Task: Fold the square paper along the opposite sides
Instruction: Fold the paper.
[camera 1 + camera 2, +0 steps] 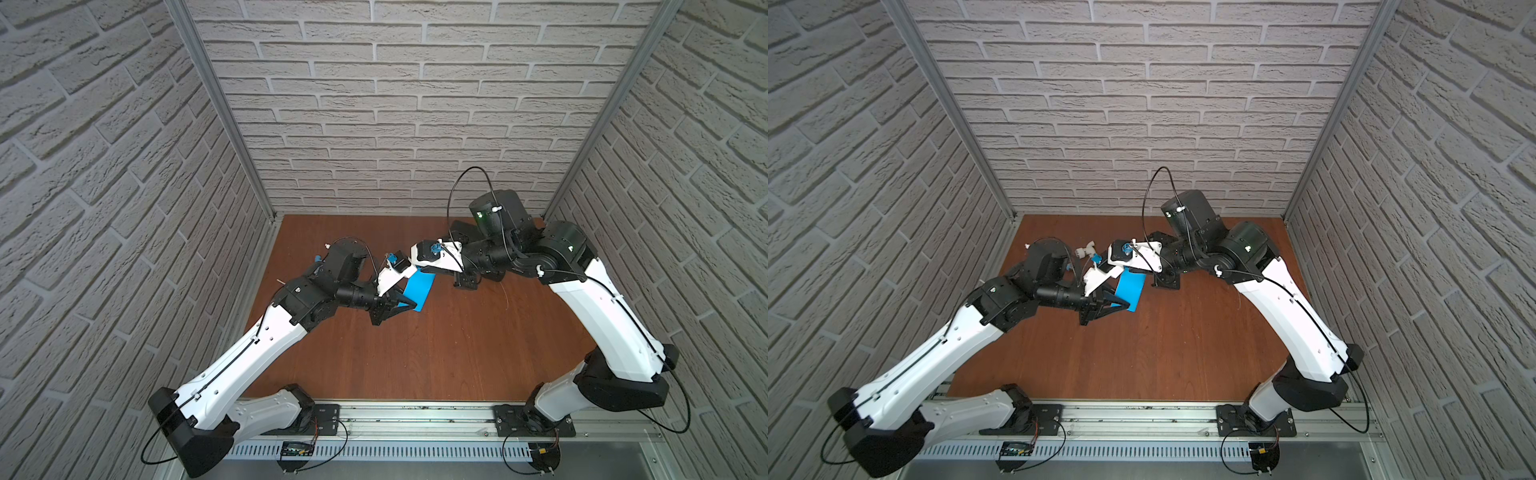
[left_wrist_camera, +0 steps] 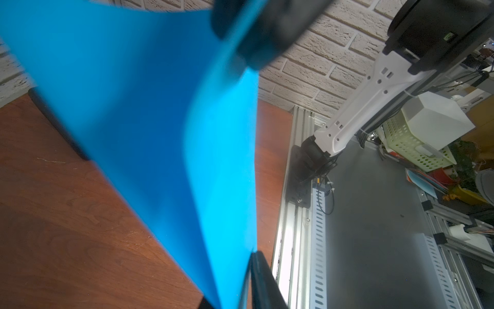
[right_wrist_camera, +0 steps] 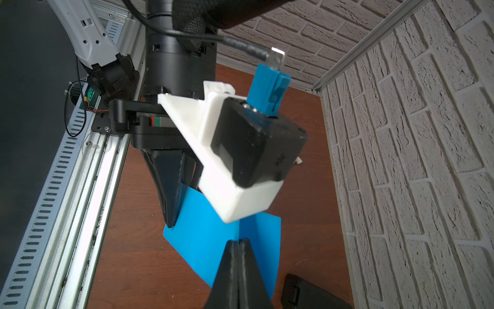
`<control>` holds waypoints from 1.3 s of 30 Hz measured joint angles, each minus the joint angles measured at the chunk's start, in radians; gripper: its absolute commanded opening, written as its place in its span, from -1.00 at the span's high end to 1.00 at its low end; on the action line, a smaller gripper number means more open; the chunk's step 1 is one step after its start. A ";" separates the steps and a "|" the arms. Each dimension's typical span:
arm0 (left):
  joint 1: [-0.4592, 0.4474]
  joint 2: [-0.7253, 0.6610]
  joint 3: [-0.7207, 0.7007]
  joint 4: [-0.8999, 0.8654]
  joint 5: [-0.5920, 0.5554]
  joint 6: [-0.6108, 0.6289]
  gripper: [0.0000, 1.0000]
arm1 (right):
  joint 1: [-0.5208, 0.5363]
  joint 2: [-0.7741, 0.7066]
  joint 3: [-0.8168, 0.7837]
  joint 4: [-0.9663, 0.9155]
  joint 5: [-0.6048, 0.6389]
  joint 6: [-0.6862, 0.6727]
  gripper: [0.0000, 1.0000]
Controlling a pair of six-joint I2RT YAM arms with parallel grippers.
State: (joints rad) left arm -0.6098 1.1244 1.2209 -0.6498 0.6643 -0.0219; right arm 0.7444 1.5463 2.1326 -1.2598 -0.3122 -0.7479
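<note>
We are holding the square paper (image 1: 419,291) in our right gripper, above the wooden table (image 1: 415,365). Our left gripper (image 1: 412,306) is not yet pinching the sheet, with its black fingers (image 2: 258,281) still part open around the blue edge. Our right gripper (image 3: 238,243) is clamping the opposite edge, and its jaws are pressing flat together with the paper caught between them. The sheet is stretching from the left fingertips across to the right fingertips, so the two grippers are facing each other with the paper between them. It is bending along a line that starts at the right fingertips. No part of the sheet is touching the table. A black case (image 3: 302,291) is lying on the table near the right gripper, apart from the paper.
</note>
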 measured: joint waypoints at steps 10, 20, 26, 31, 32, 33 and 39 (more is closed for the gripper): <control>0.000 0.000 0.000 0.000 0.000 0.000 0.68 | 0.000 0.000 0.000 0.000 0.000 0.000 0.95; 0.000 0.000 0.000 0.000 -0.004 0.000 0.87 | 0.000 0.000 0.000 0.000 0.000 0.000 0.94; 0.000 0.000 0.000 0.000 -0.004 0.000 1.00 | 0.000 0.000 0.000 0.000 0.000 0.000 0.94; 0.000 0.000 0.000 0.000 -0.006 0.000 1.00 | 0.000 0.000 0.000 0.005 0.002 0.007 -0.06; 0.000 0.000 0.000 0.001 -0.008 0.000 1.00 | 0.000 0.000 0.000 0.011 0.004 0.012 -0.28; 0.000 -0.001 -0.002 0.004 -0.013 0.000 1.00 | 0.000 0.000 0.000 0.019 0.005 0.015 -0.56; 0.000 -0.038 -0.034 0.052 -0.062 -0.010 1.00 | 0.000 -0.053 -0.092 0.175 0.069 0.128 -0.96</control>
State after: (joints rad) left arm -0.6098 1.0866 1.1866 -0.5980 0.6025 -0.0322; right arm 0.7444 1.4929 2.0403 -1.0843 -0.2432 -0.6197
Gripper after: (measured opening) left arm 0.074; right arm 0.966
